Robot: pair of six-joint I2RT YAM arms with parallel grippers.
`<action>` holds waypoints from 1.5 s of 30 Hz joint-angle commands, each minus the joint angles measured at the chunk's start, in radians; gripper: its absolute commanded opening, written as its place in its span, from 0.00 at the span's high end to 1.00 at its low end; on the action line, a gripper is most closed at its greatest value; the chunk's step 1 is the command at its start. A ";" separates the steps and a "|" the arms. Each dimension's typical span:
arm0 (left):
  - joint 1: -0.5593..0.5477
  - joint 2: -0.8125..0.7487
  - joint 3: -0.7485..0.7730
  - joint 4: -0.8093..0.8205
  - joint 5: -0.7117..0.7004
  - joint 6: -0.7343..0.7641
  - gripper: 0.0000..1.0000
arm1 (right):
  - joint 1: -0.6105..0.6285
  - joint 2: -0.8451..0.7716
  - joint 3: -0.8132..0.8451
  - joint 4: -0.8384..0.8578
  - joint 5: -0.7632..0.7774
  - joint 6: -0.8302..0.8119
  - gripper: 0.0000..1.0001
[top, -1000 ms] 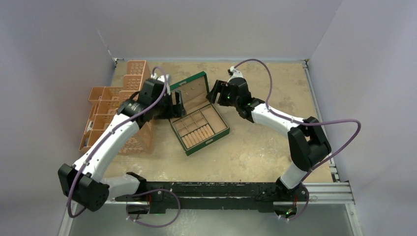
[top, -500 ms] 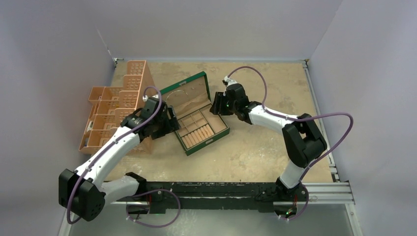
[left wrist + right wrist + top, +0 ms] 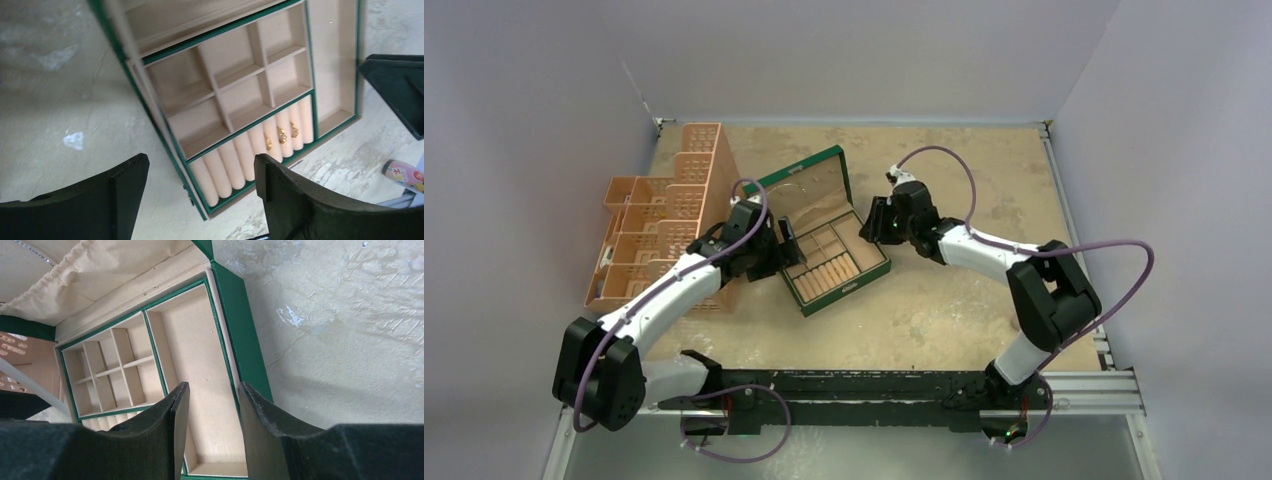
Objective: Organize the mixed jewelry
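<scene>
Plainly, the tiny gold rings [image 3: 281, 135] sit slotted in the tan rolls along the near edge of the open green box with tan compartments [image 3: 852, 287], ahead and to the right of the left gripper [image 3: 200, 167]. That gripper is spread wide and empty at the box's left side. The right gripper [image 3: 212, 397], narrowly parted and empty, tilts over the long side compartment; neither arm looks clearly nearer. A glittery silver chain [image 3: 31, 252] lies on the lid lining.

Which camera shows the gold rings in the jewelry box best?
Left wrist: the gold rings sit close and clear between the padded rolls. In top external they are too small to make out; the right wrist view shows none of them.
</scene>
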 commanded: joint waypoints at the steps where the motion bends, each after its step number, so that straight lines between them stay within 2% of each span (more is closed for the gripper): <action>1: 0.007 0.003 -0.010 0.145 0.050 0.043 0.23 | 0.006 -0.038 -0.024 -0.015 -0.033 0.044 0.57; 9: 0.007 0.059 0.000 0.195 0.033 0.097 0.23 | 0.006 -0.086 -0.138 0.049 -0.079 0.147 0.66; 17: 0.007 0.083 0.057 0.012 -0.117 0.060 0.23 | 0.006 -0.138 -0.211 0.068 -0.095 0.209 0.68; 26: 0.006 0.096 0.061 -0.016 -0.134 0.043 0.23 | 0.008 -0.203 -0.290 0.093 -0.091 0.275 0.69; 36: 0.006 0.048 0.102 -0.159 -0.201 0.023 0.24 | 0.007 -0.182 -0.263 0.089 -0.055 0.269 0.69; 40: 0.006 0.066 0.071 -0.139 -0.173 0.015 0.23 | 0.006 -0.172 -0.259 0.091 -0.054 0.264 0.69; 45: 0.006 0.078 0.012 0.035 -0.035 0.046 0.24 | 0.007 -0.172 -0.252 0.091 -0.067 0.262 0.69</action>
